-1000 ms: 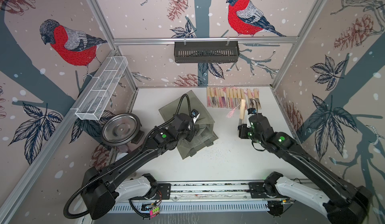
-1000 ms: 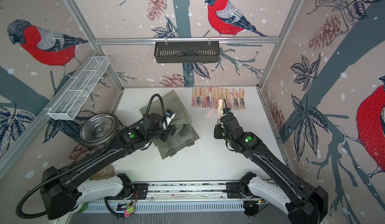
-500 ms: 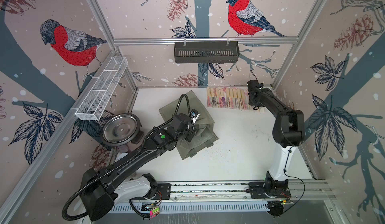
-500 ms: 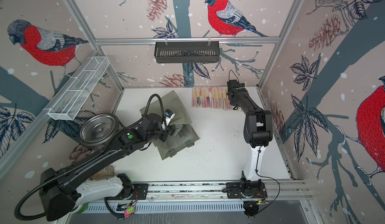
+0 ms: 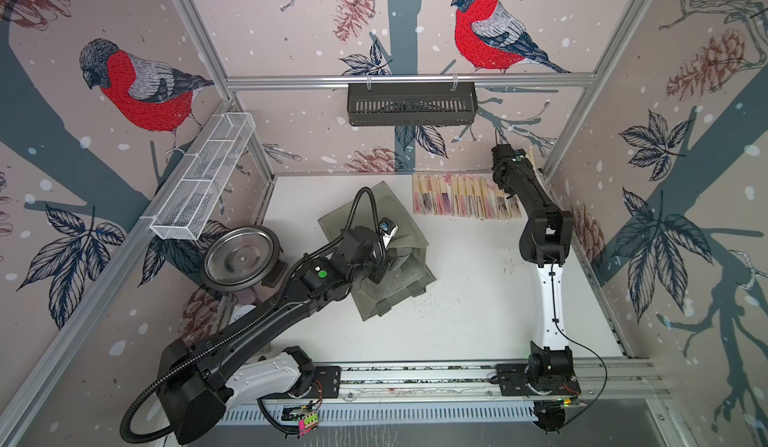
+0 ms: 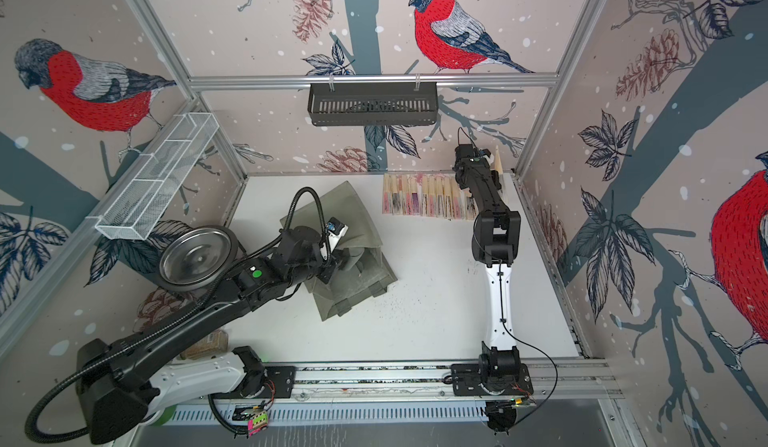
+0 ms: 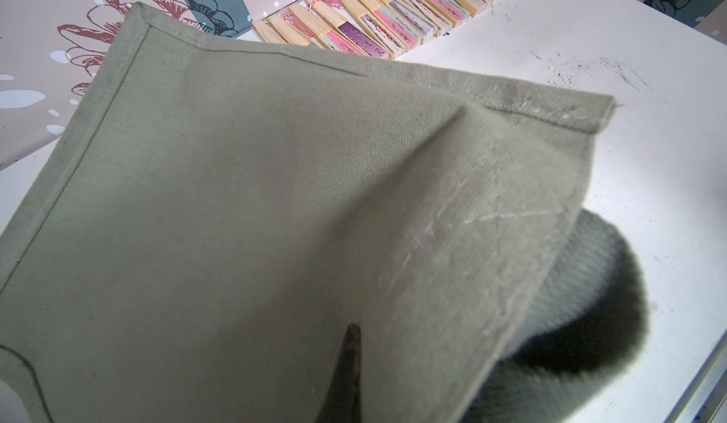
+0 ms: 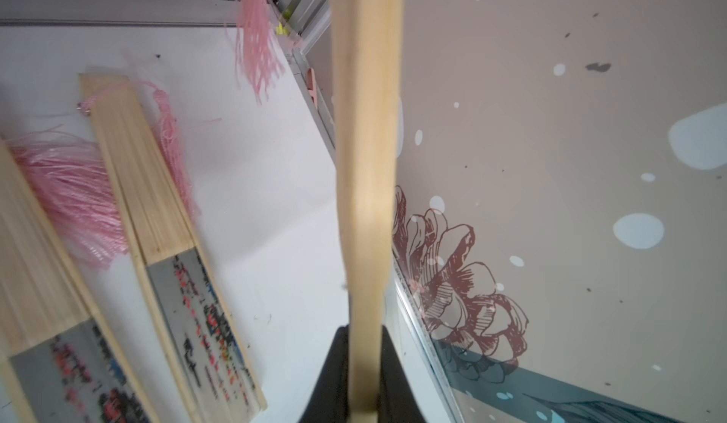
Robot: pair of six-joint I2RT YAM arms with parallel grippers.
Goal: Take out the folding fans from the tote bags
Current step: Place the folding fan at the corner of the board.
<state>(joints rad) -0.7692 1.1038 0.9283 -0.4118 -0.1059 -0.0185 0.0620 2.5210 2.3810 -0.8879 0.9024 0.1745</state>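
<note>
Fan (image 8: 366, 165) endwise in closed right fingers (image 8: 338, 377) — tassel (image 8: 255, 39) outward; left fingers (image 7: 350, 362) closed on tote (image 7: 236, 204).

Readable text: none.
Fans (image 8: 196, 322), fabric: dark and red printed marks, too blurred to read as script.

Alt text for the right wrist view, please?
The right claw grips a closed bamboo folding fan, a pink tassel dangling near its far end. More fans lie side by side on the white table by the patterned wall.
</note>
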